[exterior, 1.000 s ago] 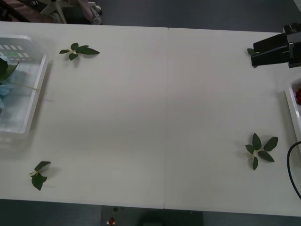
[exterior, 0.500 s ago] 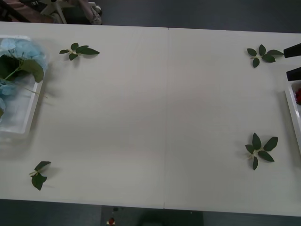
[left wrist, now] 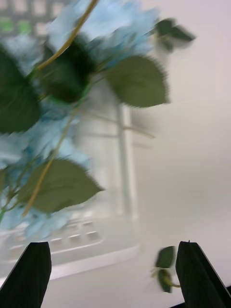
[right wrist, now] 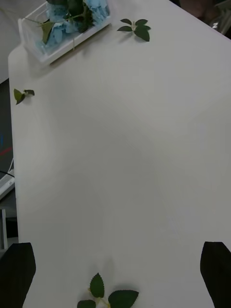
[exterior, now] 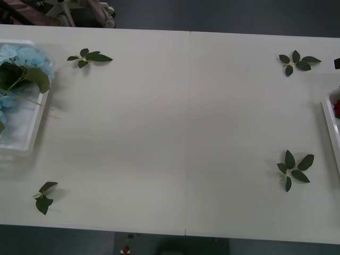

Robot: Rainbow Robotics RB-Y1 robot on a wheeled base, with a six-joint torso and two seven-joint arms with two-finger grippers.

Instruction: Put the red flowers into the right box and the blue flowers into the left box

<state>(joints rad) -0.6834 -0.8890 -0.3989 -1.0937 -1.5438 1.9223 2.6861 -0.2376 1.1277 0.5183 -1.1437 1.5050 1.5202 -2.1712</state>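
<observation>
Both claws point(left wrist: 113, 274) point(right wrist: 115, 274) gape empty; red flowers point(exterior: 337, 108) and right box point(exterior: 330, 125) are cut off.

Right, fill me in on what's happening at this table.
A two-armed robot is sorting artificial flowers. The blue flowers lie in the left box, with the open left gripper above them. The right gripper is open over bare table. A red flower shows in the right box. Leaf sprigs lie loose.
</observation>
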